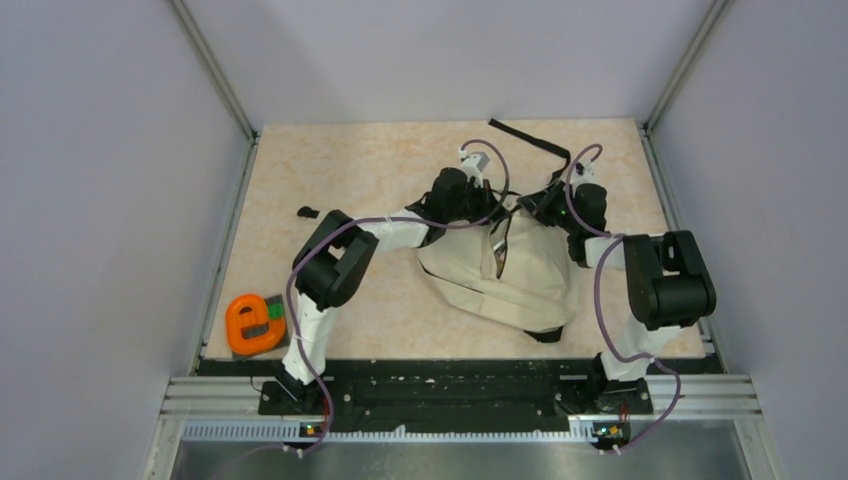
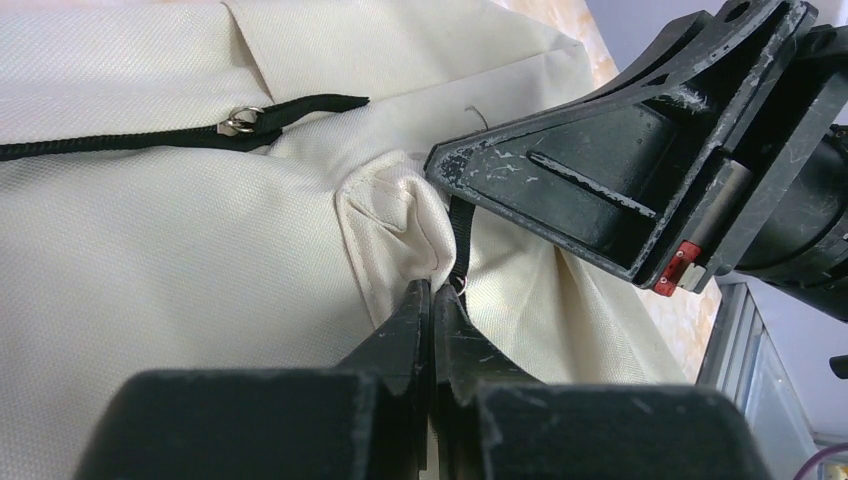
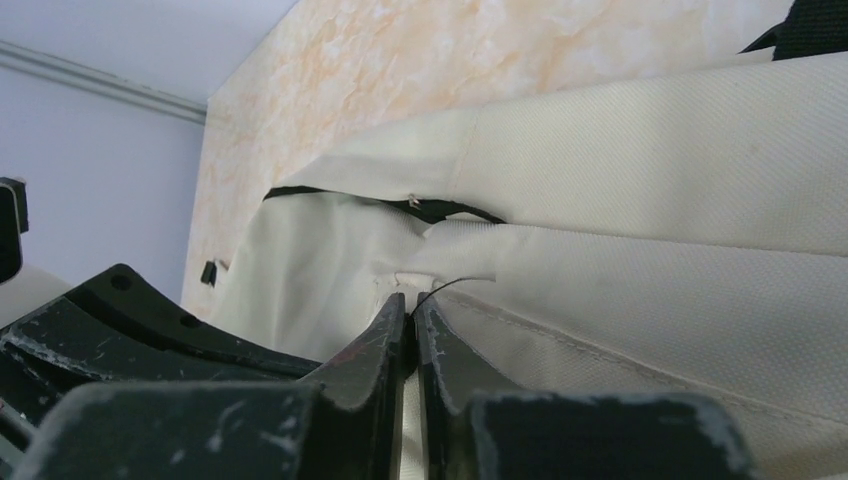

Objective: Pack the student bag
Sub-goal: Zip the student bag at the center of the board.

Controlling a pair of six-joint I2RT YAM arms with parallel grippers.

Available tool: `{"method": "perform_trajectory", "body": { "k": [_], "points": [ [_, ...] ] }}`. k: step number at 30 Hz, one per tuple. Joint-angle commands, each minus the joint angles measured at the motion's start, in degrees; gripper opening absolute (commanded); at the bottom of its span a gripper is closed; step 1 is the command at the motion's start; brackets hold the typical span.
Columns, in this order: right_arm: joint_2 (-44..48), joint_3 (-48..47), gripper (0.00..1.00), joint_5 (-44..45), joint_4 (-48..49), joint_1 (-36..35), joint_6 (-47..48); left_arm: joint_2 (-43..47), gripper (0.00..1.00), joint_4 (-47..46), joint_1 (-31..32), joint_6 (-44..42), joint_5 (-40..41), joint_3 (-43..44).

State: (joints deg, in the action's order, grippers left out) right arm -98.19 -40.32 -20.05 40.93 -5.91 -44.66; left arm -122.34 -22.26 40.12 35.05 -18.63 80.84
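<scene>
Both the left end effector (image 2: 432, 292) and right end effector (image 3: 410, 308) are clamped on the student bag (image 1: 520, 285), mid-frame on the bench (image 1: 340, 170); best spread them evenly to open its mouth.

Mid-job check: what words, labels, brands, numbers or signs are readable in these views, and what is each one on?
No text can be read with certainty in any view.
"e" (doubtful): the orange object at the left of the top view shows something like a lowercase e, too small to tell print from the object's own shape.
The student bag: plain cream fabric and black zippers, with no label, logo or number showing in either wrist view.
</scene>
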Motion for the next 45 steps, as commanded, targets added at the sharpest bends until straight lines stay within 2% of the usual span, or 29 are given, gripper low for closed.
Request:
{"method": "perform_trajectory", "body": {
  "k": [1,3,6,11,14,20,27,31,35,37,38,41,45],
  "points": [
    [0.2,-1.6,0.0,-4.6,5.4,0.5,1.5,2.5,0.0,0.5,-0.6,0.4,-1.1,-1.2],
    [1.6,-0.9,0.0,-5.6,5.6,0.4,2.4,3.4,0.09,0.5,-1.1,0.4,-1.0,-1.7],
    [4.8,0.8,0.0,-6.2,4.9,0.5,3.9,5.5,0.3,0.3,-2.1,0.5,-0.5,-2.8],
    [10.0,3.6,0.0,-7.0,-0.1,0.4,5.9,6.2,0.5,1.2,-3.2,0.2,-1.0,-0.8],
    [11.6,5.5,0.0,-8.1,-1.5,0.3,5.6,3.5,0.54,6.4,-3.3,-0.8,-1.5,4.6],
    [13.8,8.0,0.0,-7.0,-5.1,-1.8,6.6,-1.6,0.62,11.2,-3.2,-1.3,-5.1,12.4],
    [17.7,10.1,0.0,-6.0,-6.4,-5.9,6.4,-4.7,0.62,16.9,-1.4,-4.3,-7.1,17.4],
    [21.2,9.7,0.0,-5.1,-9.1,-7.6,7.0,-5.3,0.62,26.4,0.6,-10.8,-2.0,19.9],
    [24.2,9.6,0.0,-3.9,-12.1,-8.9,8.1,-6.3,0.63,30.8,1.0,-13.0,0.6,21.6],
    [25.4,9.7,0.0,-3.4,-13.3,-9.4,8.6,-7.4,0.59,32.1,1.0,-13.5,0.6,22.9],
    [25.8,9.5,0.0,-3.3,-14.1,-9.5,8.9,-7.9,0.53,32.4,1.1,-13.6,0.1,23.5],
    [27.2,9.2,0.0,-3.3,-17.8,-10.4,9.7,-9.5,0.26,32.4,1.3,-13.2,-1.6,25.0],
    [30.3,9.0,0.0,-2.7,-23.3,-12.9,11.6,-9.1,0.0,29.9,1.3,-11.1,-0.2,24.4]
  ]
}}
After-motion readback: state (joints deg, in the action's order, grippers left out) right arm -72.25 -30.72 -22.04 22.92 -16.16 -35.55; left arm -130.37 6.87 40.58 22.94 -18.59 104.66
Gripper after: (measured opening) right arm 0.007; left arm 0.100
